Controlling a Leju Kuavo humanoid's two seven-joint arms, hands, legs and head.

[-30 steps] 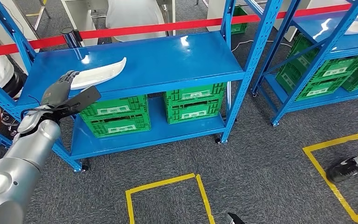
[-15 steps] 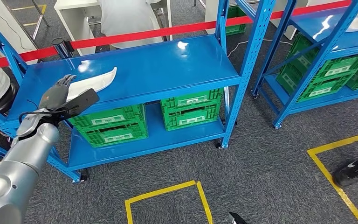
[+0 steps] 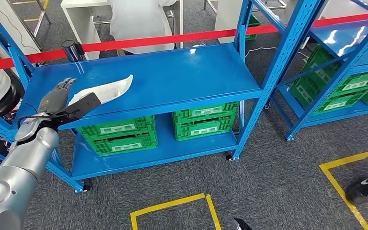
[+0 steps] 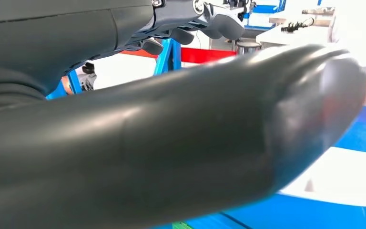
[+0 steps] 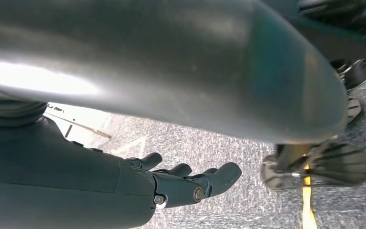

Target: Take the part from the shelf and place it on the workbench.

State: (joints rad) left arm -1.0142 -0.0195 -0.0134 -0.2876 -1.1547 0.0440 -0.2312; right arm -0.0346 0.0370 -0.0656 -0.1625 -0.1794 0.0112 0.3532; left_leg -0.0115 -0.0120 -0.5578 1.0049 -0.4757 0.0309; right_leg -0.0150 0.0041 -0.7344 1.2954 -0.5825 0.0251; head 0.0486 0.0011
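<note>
Now the left hand (image 3: 60, 98) is held open at the shelf's (image 3: 182, 72) front-left edge, just short of the white part (image 3: 106, 89). Fingers should be slid over the near wide end, thumb under. Long axis runs diagonally; pointed tip faces back-right. Right hand (image 5: 171, 183) hangs empty, fingers loosely apart.

The part (image 3: 105, 89) is a long, curved white piece, broad toward one end and tapering to a point at the other. It lies flat on the top board of the blue shelf (image 3: 172, 72). Its broad end sits just beside the left hand (image 3: 60, 98), the pointed end farther away.
</note>
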